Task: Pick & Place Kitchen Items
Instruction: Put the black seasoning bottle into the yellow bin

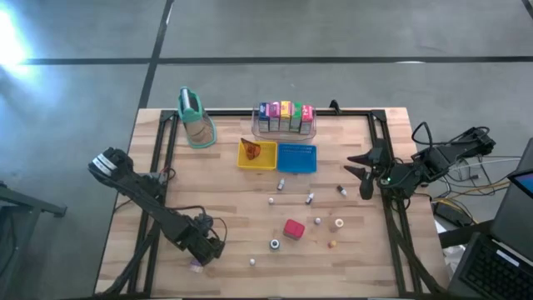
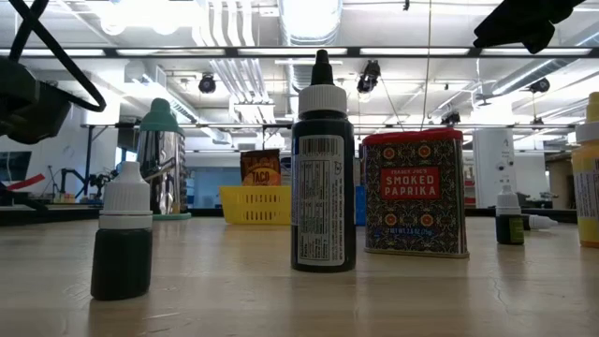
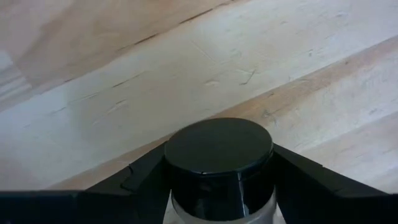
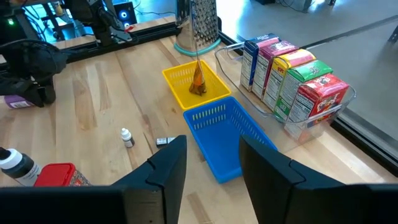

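Left gripper (image 3: 217,186) jaws clamped your black-capped jar (image 3: 217,155) | right gripper (image 4: 211,168) jaws stood apart, empty | risk: you could drop the jar; shallow grip near the cap.

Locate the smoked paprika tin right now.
In the high view the red paprika tin stands on the table's near-centre, below the blue tray; a dark bottle stands beside it in the low view.

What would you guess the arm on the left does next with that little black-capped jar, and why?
Probably lift it straight up. The left gripper sits low over the table's near-left corner, its fingers flanking the black-capped jar, so it looks gripped but not yet raised. The right gripper hangs open and empty near the blue basket.
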